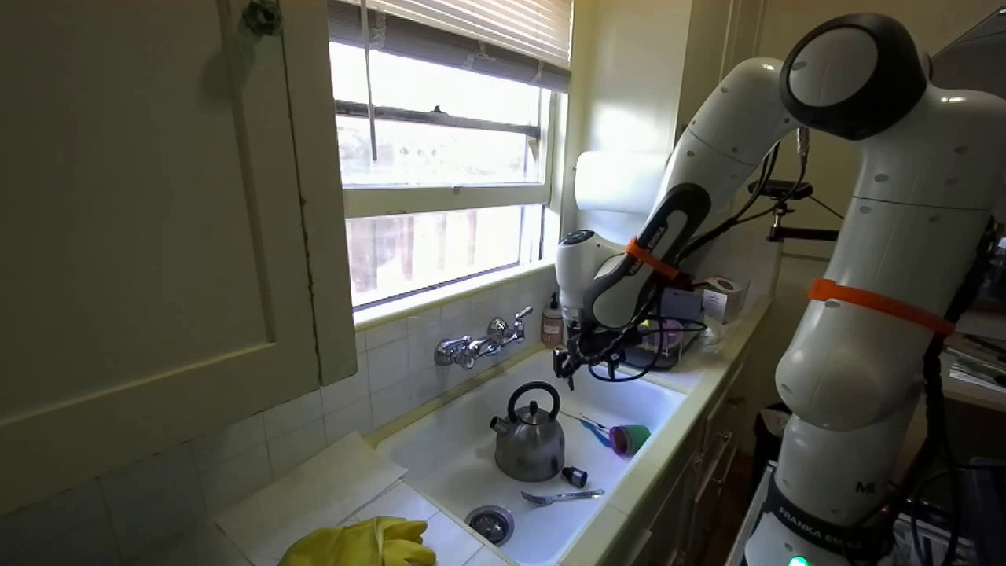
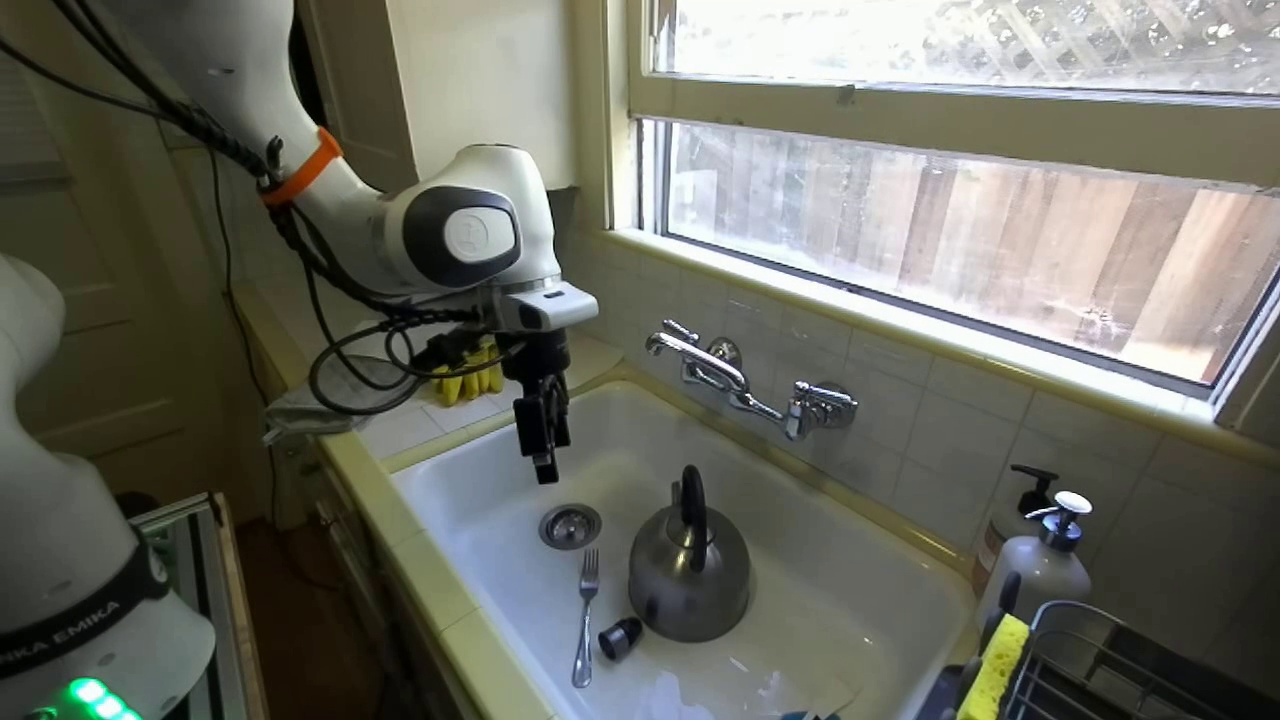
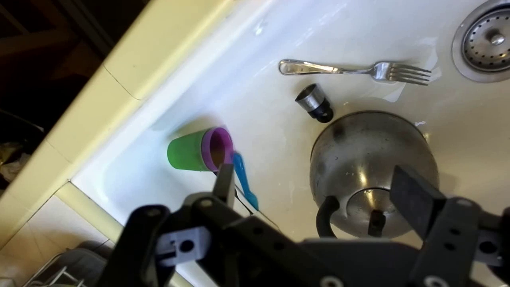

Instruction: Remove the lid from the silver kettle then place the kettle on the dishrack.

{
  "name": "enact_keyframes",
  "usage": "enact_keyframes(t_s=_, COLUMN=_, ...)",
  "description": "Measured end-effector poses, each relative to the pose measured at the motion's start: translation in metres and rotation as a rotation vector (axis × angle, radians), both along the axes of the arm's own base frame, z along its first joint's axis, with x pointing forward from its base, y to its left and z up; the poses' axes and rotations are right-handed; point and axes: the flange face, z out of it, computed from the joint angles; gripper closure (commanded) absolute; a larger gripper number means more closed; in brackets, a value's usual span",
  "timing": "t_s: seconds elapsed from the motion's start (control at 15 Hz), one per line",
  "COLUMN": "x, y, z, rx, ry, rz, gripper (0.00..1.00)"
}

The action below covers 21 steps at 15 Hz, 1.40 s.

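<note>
Gripper point(image 3: 318, 187) is spread wide, empty, prob to fit the lid point(image 3: 360, 204); kettle point(image 3: 368, 153) stands fine by itself, wrist view's right half.

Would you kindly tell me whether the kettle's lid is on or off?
It is on: the lid sits in place on the silver kettle, its knob beneath the arched handle.

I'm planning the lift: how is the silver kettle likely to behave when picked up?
The silver kettle is probably stiff, as its body looks metal. Its smooth, rounded sides may slip if pinched. Held by the arched handle above its lid, it might tilt.
</note>
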Motion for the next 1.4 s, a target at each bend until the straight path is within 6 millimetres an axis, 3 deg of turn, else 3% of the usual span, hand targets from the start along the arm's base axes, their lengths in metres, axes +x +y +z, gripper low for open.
enact_keyframes(t_s=0.2, x=0.007, y=0.002, z=0.0, rx=-0.015, ry=-0.114, rz=-0.077, gripper=0.0)
enact_keyframes(t_s=0.47, x=0.013, y=-0.002, z=-0.014, rx=-0.015, ry=-0.25, rz=-0.135, gripper=0.0)
enact_keyframes(t_s=0.87, x=0.024, y=-0.025, z=-0.059, rx=-0.079, ry=-0.286, rz=-0.181, gripper=0.0)
enact_keyframes(t_s=1.4, x=0.027, y=-0.024, z=-0.055, rx=-0.079, ry=-0.294, rz=-0.171, gripper=0.0)
